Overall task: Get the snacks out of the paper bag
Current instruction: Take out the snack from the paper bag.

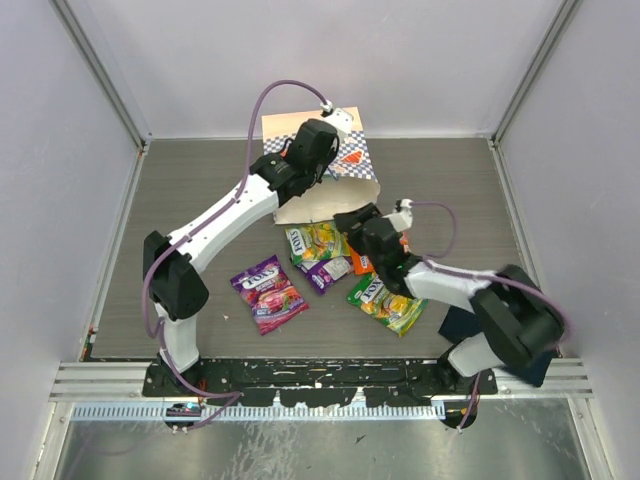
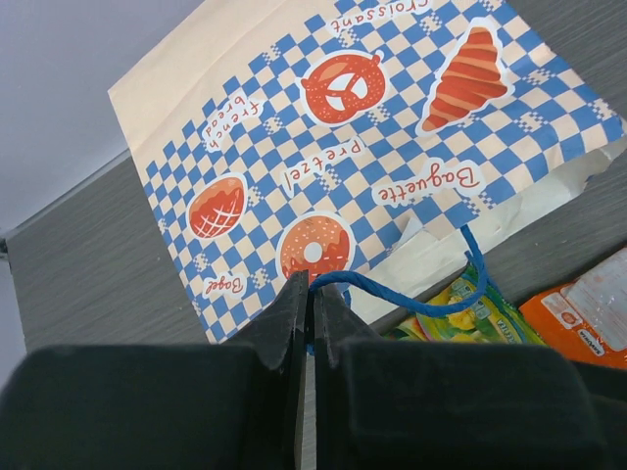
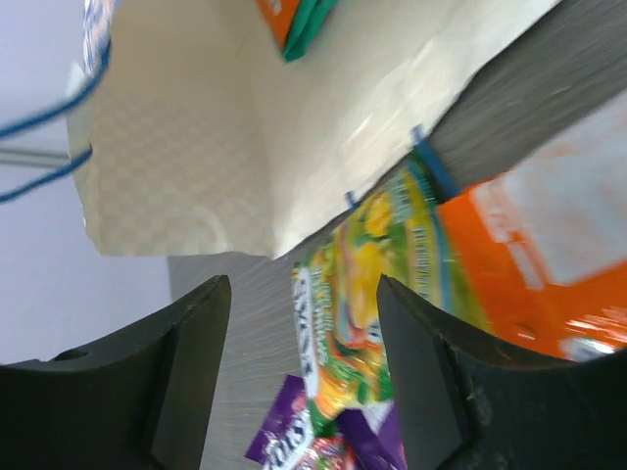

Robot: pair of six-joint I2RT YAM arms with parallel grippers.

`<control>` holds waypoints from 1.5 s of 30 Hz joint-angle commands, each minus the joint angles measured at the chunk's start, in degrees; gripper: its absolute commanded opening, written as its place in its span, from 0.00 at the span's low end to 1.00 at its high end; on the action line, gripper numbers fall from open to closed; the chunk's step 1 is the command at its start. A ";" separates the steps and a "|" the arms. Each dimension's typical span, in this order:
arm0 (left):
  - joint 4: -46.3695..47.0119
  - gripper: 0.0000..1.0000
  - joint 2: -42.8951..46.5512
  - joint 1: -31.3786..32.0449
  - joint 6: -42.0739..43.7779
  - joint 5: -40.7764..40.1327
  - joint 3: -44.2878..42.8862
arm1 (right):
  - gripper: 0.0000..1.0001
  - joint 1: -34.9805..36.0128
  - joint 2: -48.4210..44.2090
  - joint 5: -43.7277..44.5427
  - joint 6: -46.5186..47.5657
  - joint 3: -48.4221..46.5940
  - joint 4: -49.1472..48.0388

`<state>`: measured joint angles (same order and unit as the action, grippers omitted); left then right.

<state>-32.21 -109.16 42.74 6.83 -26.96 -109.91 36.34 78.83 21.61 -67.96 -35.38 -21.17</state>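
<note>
Cord handle (image 2: 392, 294), blue, of beige checkered paper bag (image 2: 294, 147) pinched by left gripper (image 2: 312, 292); right gripper (image 3: 302, 294) gapes over glossy candy packets (image 3: 362, 313), bag's five o'clock.

Ahead of left claw (image 2: 312, 294), paper bag (image 2: 245, 166): matt printed paper, faintly creased. In that claw, cord handle (image 2: 411, 302): rough braided fibre. Beyond right claw (image 3: 302, 299), snack packets (image 3: 372, 284): glossy plastic film. Right claw fingers (image 3: 186, 372): matt black plastic. Below it, table (image 3: 225, 294): matt wood-grain.

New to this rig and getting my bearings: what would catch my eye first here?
The blue-checkered paper bag at the far middle of the table, its blue cord pinched in the left gripper. Bright candy packets lie scattered in front of its mouth, with the right gripper open over them.
</note>
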 commanded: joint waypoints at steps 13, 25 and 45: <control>-4.09 0.00 1.20 0.70 0.51 -1.08 -6.08 | 0.61 4.48 41.59 2.75 -11.65 -25.33 -37.38; -6.49 0.00 2.00 1.35 -0.11 0.09 -5.67 | 0.63 1.45 61.74 3.34 -24.90 -48.37 -35.37; -7.29 0.00 2.77 1.91 -1.47 -0.34 -4.63 | 0.64 -6.39 68.02 10.13 -28.08 -69.84 1.66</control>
<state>-39.77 -109.78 44.31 6.35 -26.74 -114.28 31.68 144.14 28.45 -97.54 -99.13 -24.93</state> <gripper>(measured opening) 0.010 0.641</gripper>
